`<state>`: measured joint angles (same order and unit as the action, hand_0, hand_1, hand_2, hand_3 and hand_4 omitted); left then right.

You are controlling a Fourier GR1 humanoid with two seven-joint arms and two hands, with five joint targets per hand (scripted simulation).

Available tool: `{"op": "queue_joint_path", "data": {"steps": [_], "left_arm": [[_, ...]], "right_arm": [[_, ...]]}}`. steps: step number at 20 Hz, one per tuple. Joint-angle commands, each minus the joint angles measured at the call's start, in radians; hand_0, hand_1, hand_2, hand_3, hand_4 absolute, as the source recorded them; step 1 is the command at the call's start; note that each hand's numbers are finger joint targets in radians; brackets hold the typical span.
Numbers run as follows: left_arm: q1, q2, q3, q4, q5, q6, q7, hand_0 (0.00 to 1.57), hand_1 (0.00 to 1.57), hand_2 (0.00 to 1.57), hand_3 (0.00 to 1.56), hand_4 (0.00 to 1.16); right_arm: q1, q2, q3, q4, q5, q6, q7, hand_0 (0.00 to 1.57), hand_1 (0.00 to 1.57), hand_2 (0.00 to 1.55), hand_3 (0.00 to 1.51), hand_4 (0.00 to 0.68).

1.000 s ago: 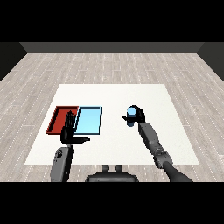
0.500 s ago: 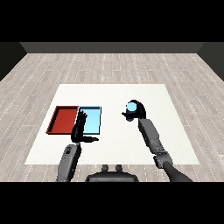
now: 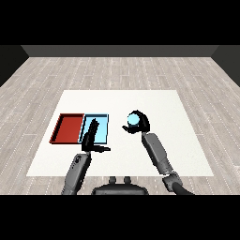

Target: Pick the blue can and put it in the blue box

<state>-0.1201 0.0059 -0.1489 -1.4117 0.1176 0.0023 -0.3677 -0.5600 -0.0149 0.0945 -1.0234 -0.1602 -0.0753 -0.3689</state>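
Right robot hand (image 3: 138, 125) clamped on blue can (image 3: 134, 119), mid-worktop; carry it left, keep upright, clear blue tray (image 3: 104, 127) rim. Left robot hand (image 3: 90, 139), fingers straight, overlaps that tray.

grey forearms (image 3: 157, 152), black robot hand (image 3: 92, 139)

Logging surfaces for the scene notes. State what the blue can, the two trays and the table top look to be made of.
Blue can: pale blue with a bright sheen on top, possibly metal, held in the right hand.
Red tray and light blue tray: flat, even colour, matte, plastic-like; not certain.
Table: plain white, matte, no grain; material unclear.
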Motion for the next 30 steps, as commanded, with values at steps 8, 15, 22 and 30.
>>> {"op": "queue_joint_path", "data": {"steps": [8,15,22,30], "left_arm": [[-0.164,-0.006,-0.144,0.183,0.046,0.159,-0.025,0.0,0.0,0.0,0.0,0.0],[-0.153,-0.006,-0.21,0.246,0.094,0.188,-0.065,0.0,0.0,0.0,0.0,0.0],[-0.314,-0.006,-0.203,0.362,0.155,0.209,-0.016,0.0,0.0,0.0,0.0,0.0],[-0.301,-0.006,-0.378,0.358,0.238,0.345,-0.033,0.0,0.0,0.0,0.0,0.0]], "right_arm": [[0.091,0.015,0.131,-0.18,0.02,-0.085,0.073,1.42,1.42,1.44,1.41,0.661],[0.058,0.015,0.199,-0.147,-0.031,-0.125,0.039,1.4,1.4,1.45,1.41,0.662],[0.031,0.015,0.196,-0.23,-0.016,-0.138,0.106,1.4,1.4,1.44,1.4,0.679],[0.093,0.015,0.253,-0.33,-0.002,-0.124,0.154,1.39,1.39,1.44,1.4,0.659]]}}
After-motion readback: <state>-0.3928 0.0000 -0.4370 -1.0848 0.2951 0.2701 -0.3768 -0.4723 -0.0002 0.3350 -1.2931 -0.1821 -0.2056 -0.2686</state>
